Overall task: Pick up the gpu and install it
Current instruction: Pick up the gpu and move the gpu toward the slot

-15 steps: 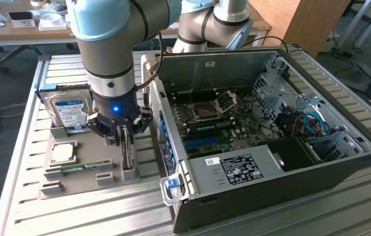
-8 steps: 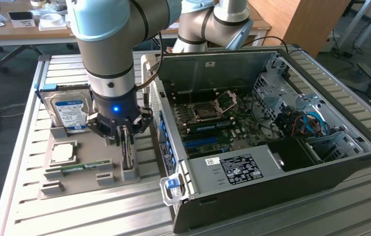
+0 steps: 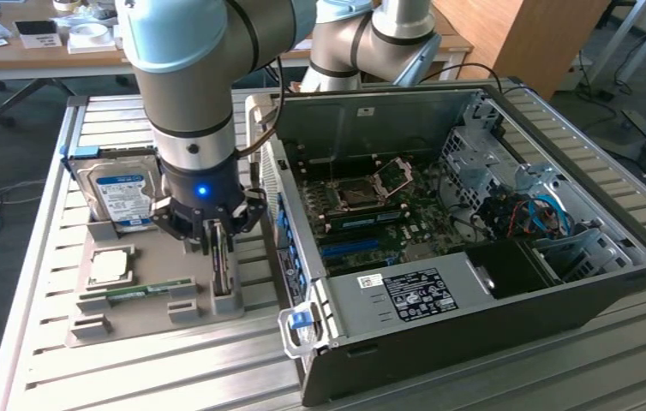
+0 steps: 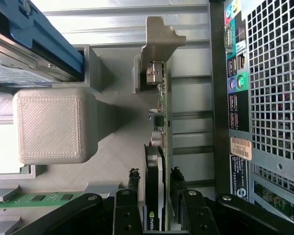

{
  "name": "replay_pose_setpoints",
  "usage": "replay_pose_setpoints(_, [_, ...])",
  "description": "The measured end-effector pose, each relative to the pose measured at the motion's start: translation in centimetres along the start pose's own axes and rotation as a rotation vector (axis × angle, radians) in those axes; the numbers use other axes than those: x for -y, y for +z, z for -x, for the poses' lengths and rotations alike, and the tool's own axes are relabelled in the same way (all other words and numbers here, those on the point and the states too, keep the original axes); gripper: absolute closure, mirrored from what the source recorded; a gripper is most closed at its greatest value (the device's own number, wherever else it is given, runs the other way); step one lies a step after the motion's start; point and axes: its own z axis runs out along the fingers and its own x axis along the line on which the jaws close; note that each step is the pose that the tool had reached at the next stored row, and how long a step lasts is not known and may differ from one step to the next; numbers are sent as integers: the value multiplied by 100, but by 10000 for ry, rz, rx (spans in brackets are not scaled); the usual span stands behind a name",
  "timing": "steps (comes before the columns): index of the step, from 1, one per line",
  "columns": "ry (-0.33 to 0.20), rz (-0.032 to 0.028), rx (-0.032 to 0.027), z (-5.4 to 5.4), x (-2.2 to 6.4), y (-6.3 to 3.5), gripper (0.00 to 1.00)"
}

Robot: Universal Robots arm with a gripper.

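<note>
Fingers (image 4: 128, 210) of the gripper (image 4: 155, 172) stand closed in the wrist view, one at each face of the gpu (image 4: 157, 147). Little gap shows on either side, so the card looks grasped. Seen edge-on, the card stands upright in its slot of the grey holder tray (image 4: 117, 161), with its silver bracket (image 4: 159, 44) at the far end. The grasp will likely hold well only if the card sits midway between the pads. Both should press its flat faces together, or the card may tip in the slot. The tray also carries the hard drive (image 4: 29, 54) in blue rails and the RAM stick (image 4: 34, 198). Just beside the tray, the computer case (image 4: 269, 88) shows its rear ports and grille.

From the exterior view, the gripper (image 3: 218, 240) hangs straight down over the gpu (image 3: 224, 274), at the side of the tray (image 3: 158, 257) nearest the case (image 3: 472, 325). Here the tray holds the hard drive (image 3: 117, 193) upright, a processor (image 3: 111, 265) lying flat and the RAM stick (image 3: 140, 293) in its cradle. The case lies open, with the motherboard (image 3: 357, 214) and blue cables (image 3: 541, 214) inside.
</note>
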Motion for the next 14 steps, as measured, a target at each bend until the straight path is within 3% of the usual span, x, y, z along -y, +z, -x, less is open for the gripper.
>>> replay_pose_setpoints(14, [2,0,0,4,0,0,62])
